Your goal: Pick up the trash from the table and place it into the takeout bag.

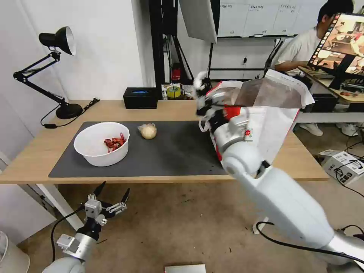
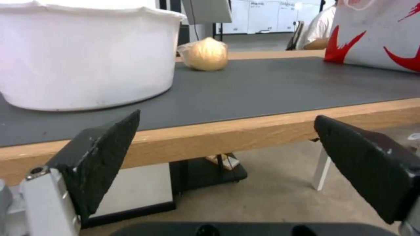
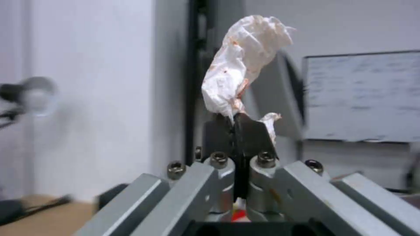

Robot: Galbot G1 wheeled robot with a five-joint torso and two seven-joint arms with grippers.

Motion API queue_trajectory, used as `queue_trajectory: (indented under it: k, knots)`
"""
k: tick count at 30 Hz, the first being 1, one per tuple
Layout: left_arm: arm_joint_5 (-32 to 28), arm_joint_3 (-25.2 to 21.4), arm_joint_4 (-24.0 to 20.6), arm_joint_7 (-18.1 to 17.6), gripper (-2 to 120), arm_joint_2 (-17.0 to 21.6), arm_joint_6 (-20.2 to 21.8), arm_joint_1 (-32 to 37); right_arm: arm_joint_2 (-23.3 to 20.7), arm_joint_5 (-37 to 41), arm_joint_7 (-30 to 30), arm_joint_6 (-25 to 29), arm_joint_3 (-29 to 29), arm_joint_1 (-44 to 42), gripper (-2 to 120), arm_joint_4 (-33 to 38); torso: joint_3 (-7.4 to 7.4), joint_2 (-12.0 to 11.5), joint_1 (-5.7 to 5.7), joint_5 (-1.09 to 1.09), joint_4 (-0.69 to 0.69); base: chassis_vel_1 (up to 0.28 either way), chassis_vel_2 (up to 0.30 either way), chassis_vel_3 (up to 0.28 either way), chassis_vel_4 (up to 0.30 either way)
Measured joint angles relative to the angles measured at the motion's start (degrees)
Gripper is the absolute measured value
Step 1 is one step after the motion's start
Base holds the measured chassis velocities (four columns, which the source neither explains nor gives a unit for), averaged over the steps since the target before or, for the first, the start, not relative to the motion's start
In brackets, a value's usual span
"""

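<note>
Trash is partly cleared: the right gripper (image 3: 236,123), clenched on the crumpled tissue (image 3: 242,62), is raised beside the takeout bag (image 1: 273,113), the left gripper (image 1: 110,195) hangs released below the table's (image 1: 170,110) near edge, and 2 items remain, the bowl (image 1: 101,144) and the wrapped bun (image 1: 148,131).

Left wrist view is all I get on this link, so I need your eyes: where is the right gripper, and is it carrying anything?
Observer: The right gripper is raised beside the upper part of the takeout bag, shut on a crumpled white tissue.
Operator: I see the bowl's outer wall. What is inside?
Observer: The white bowl holds a small heap of red shells.
Operator: Where is my left gripper relative to the table?
Observer: The left gripper hangs open below the front edge of the table, in front of the bowl.
</note>
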Motion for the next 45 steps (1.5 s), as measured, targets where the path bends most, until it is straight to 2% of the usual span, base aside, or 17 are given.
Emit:
queue_trajectory:
  k: [5, 10, 13, 14, 17, 18, 22, 23, 26, 27, 29, 30, 32, 33, 35, 45]
  knots:
    - [0.2, 0.6, 0.2, 0.0, 100, -0.3, 0.0, -0.6, -2.2, -0.5, 4.7, -1.5, 1.4, -0.2, 0, -0.9, 0.0, 0.0, 0.0, 0.0, 0.0, 0.0, 0.0, 0.0, 0.0]
    - [0.4, 0.8, 0.3, 0.0, 100, -0.5, 0.1, -0.7, -2.6, 0.9, 6.1, -3.2, 1.8, 0.1, 2, -1.2, 0.0, 0.0, 0.0, 0.0, 0.0, 0.0, 0.0, 0.0, 0.0]
    - [0.4, 0.9, 0.3, -0.1, 100, -0.4, 0.1, -0.6, -3.1, 3.2, 6.1, -6.0, 1.9, 0.9, 17, -1.2, 0.0, 0.0, 0.0, -0.01, 0.01, 0.0, 0.0, 0.0, 0.0]
    - [0.4, 0.9, 0.3, -0.1, 100, -0.4, 0.1, -0.6, -3.1, 3.2, 6.1, -6.0, 1.9, 0.9, 17, -1.2, 0.0, 0.0, 0.0, -0.01, 0.01, 0.0, 0.0, 0.0, 0.0]
    - [0.4, 0.7, 0.3, -0.1, 100, -0.1, 0.1, -0.6, -3.4, 4.8, 6.6, -7.8, 1.7, 1.4, 30, -0.9, 0.01, 0.0, 0.0, -0.01, 0.0, 0.0, 0.0, 0.0, 0.0]
    - [0.4, 0.7, 0.3, -0.1, 100, -0.1, 0.1, -0.6, -3.4, 4.8, 6.6, -7.8, 1.7, 1.4, 30, -0.9, 0.01, 0.0, 0.0, -0.01, 0.0, 0.0, 0.0, 0.0, 0.0]
    - [0.2, 0.7, 0.5, -0.2, 100, 0.0, 0.2, -0.8, -3.4, 7.2, 7.6, -9.1, 1.4, 1.7, 50, -0.9, 0.01, 0.0, 0.0, -0.01, 0.0, 0.0, 0.0, 0.0, 0.0]
    - [0.2, 0.7, 0.5, -0.2, 100, 0.0, 0.2, -0.8, -3.4, 7.2, 7.6, -9.1, 1.4, 1.7, 50, -0.9, 0.01, 0.0, 0.0, -0.01, 0.0, 0.0, 0.0, 0.0, 0.0]
    - [0.2, 0.9, 0.7, -0.2, 100, 0.0, 0.2, -0.9, -3.5, 8.4, 8.3, -9.8, 1.4, 2.0, 65, -1.1, 0.01, 0.0, 0.0, -0.01, 0.01, 0.0, 0.0, 0.0, 0.0]
    - [0.2, 0.9, 0.7, -0.2, 100, 0.0, 0.2, -0.9, -3.5, 8.4, 8.3, -9.8, 1.4, 2.0, 65, -1.1, 0.01, 0.0, 0.0, -0.01, 0.01, 0.0, 0.0, 0.0, 0.0]
    - [0.2, 1.0, 0.9, -0.2, 100, 0.0, 0.2, -1.1, -3.8, 9.4, 8.4, -10.1, 1.4, 2.2, 75, -1.2, 0.01, 0.0, 0.0, -0.01, 0.01, 0.0, 0.0, 0.0, 0.0]
    - [0.2, 1.0, 0.9, -0.2, 100, 0.0, 0.2, -1.1, -3.8, 9.4, 8.4, -10.1, 1.4, 2.2, 75, -1.2, 0.01, 0.0, 0.0, -0.01, 0.01, 0.0, 0.0, 0.0, 0.0]
    - [0.3, 1.2, 1.0, -0.2, 100, 0.0, 0.2, -1.2, -4.0, 10.0, 8.4, -10.2, 1.7, 2.1, 85, -1.1, 0.01, 0.0, 0.0, -0.01, 0.0, 0.0, 0.0, 0.0, 0.0]
    - [0.3, 1.2, 1.0, -0.2, 100, 0.0, 0.2, -1.2, -4.0, 10.0, 8.4, -10.2, 1.7, 2.1, 85, -1.1, 0.01, 0.0, 0.0, -0.01, 0.0, 0.0, 0.0, 0.0, 0.0]
    - [0.3, 1.2, 1.0, -0.2, 100, 0.0, 0.2, -1.3, -4.1, 10.7, 8.5, -10.3, 1.9, 1.9, 97, -0.9, 0.0, 0.0, 0.0, -0.01, 0.0, 0.0, 0.0, 0.0, 0.0]
    - [0.3, 0.8, 0.3, -0.2, 100, 0.2, 0.2, -0.9, -4.2, 11.6, 8.5, -10.4, 2.0, 2.0, 100, -0.2, 0.01, 0.0, 0.0, -0.01, 0.0, 0.0, 0.0, 0.0, 0.0]
